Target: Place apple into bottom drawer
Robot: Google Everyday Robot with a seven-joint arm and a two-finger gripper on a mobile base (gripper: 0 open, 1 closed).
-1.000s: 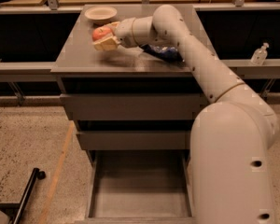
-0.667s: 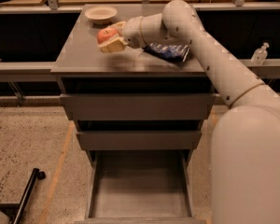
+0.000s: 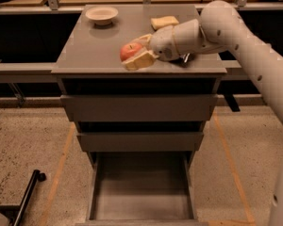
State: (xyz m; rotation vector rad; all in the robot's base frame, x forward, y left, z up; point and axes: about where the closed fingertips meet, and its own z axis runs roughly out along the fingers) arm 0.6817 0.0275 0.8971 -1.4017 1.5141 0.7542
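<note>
While the bottom drawer (image 3: 141, 194) stood pulled open below, the claw (image 3: 135, 52) pinched the red apple (image 3: 129, 51) over the front of the desk (image 3: 92, 48), with a yellow sponge (image 3: 164, 21) and white bowl (image 3: 102, 15) behind.

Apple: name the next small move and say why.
Probably draw the gripper, shut on the apple, forward past the front edge of the cabinet top, keeping the grip. The apple is held just above that top near its front edge, while the bottom drawer stands pulled open below, so the apple must clear the edge before it is lowered.
</note>
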